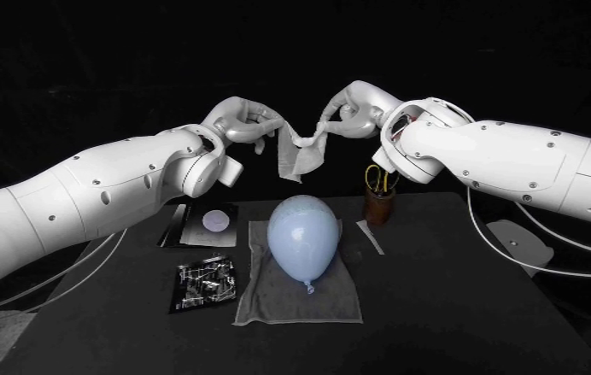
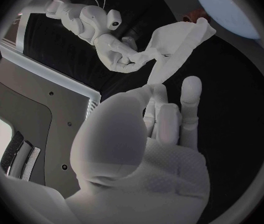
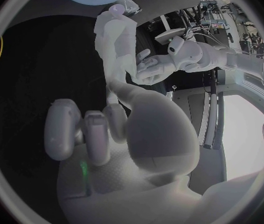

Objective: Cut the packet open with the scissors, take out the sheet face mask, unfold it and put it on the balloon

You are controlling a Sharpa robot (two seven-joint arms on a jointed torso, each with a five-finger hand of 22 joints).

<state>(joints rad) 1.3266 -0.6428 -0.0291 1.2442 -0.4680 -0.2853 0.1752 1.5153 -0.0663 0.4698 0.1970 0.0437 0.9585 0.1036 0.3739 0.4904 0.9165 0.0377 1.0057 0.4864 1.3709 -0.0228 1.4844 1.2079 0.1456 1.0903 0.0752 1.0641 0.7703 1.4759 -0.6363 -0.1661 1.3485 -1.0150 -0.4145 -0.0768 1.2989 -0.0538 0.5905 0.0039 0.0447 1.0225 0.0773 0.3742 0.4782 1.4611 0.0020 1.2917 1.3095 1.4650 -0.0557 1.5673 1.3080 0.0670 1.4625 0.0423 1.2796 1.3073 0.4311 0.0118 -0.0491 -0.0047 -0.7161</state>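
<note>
Left hand [image 2: 150, 134]: closest to the lens, raised above and behind the balloon [image 1: 304, 234], fingers pinching one end of the sheet mask [image 1: 300, 149].
Right hand [image 1: 354, 110]: level with it on the balloon's other side, fingertips pinching the opposite end.
Mask: hangs in the air between the two hands, above and behind the balloon. It is bunched into a narrow, twisted band, with one tail drooping toward the balloon.
Step in hand: unfolding, by the look of it. The packet work appears done and placing has not begun.
How you do it well: draw the hands apart slowly and evenly, so the clinging layers peel rather than tear. Keep both pinches at the sheet's edges. If the layers stick, you will likely need to re-pinch a single layer on one side. Lower only once the sheet hangs flat over the balloon.
Risk: the balloon lies loose on a grey cloth [image 1: 265, 302], and a sideways drag could roll it.
Packet [image 1: 203, 283]: dark and crumpled, just beside the balloon's cloth on the left-arm side. It looks emptied, though its inside cannot be seen.
Cup [image 1: 381, 208]: brown, behind the balloon toward the right arm, holding the scissors [image 1: 379, 178] with yellow handles up.
Tray [image 1: 197, 225]: flat and dark, behind the packet, left of the balloon. It carries a pale round disc that cannot be identified.
</note>
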